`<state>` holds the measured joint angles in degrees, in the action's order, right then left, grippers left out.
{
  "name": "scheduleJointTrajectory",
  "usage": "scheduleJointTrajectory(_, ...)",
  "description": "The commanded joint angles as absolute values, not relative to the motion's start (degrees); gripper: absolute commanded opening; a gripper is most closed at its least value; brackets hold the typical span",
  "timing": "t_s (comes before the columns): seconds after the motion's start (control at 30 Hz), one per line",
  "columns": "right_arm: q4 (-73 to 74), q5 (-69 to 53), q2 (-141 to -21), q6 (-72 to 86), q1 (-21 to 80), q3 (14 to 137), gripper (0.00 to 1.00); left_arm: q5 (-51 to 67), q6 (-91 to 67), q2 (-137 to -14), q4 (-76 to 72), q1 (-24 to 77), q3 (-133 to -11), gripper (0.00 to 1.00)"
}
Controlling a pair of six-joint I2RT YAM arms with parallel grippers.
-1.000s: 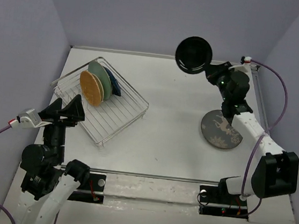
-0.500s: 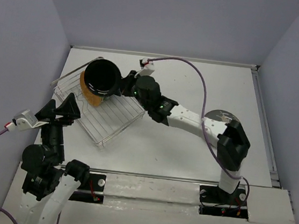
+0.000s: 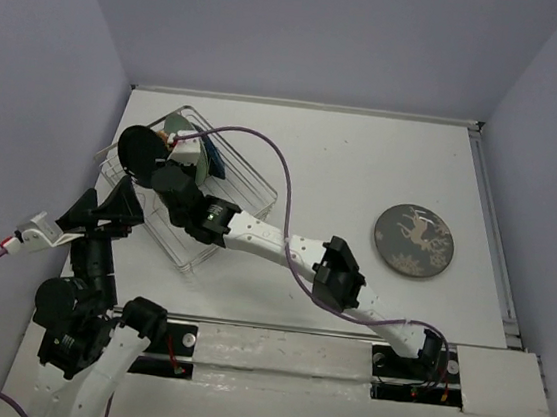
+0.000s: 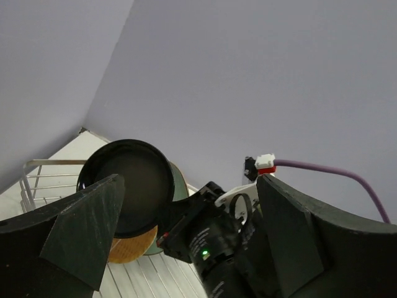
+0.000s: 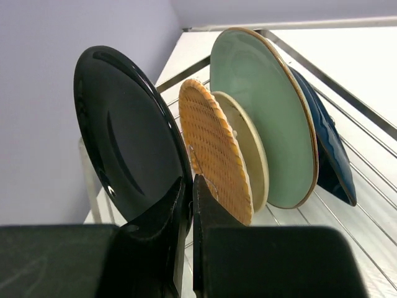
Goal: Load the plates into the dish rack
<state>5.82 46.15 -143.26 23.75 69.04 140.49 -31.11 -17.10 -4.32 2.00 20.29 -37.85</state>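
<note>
At the far left my left gripper hangs just off the near-left corner of the dish rack, its two fingers spread wide with nothing between them. Through that gap the left wrist view looks straight at the small glossy black plate.

My right arm reaches across the table to the rack's left end. The right gripper is pinched tight on the black plate's lower rim and holds the plate upright on edge. Whether its bottom edge touches the wires I cannot tell, since the fingers hide it.

Just right of it, four plates stand on edge in the rack in one row. First comes the orange round plate, then the small cream plate close behind it, then the large pale teal plate, then the dark blue plate.

Well apart to the right, the grey deer plate lies flat on the table.
</note>
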Motion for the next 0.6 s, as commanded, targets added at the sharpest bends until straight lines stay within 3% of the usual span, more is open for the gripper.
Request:
scheduleJointTrajectory(0.0, -2.07, 61.51, -148.97, 10.84, 70.66, 150.12, 0.07, -33.57, -16.0, -3.25, -0.35, 20.92, -38.58, 0.99)
scheduleJointTrajectory(0.23, -23.62, 68.02, -153.27, -13.67, 71.28, 150.21, 0.07, -32.87, -16.26, -3.08, -0.44, 21.01, -38.58, 0.99)
scheduleJointTrajectory(0.57, -24.0, 67.15, -155.74, -11.87, 71.28, 148.01, 0.07, -32.08, -16.35, -3.34, -0.53, 21.09, -38.5, 0.99)
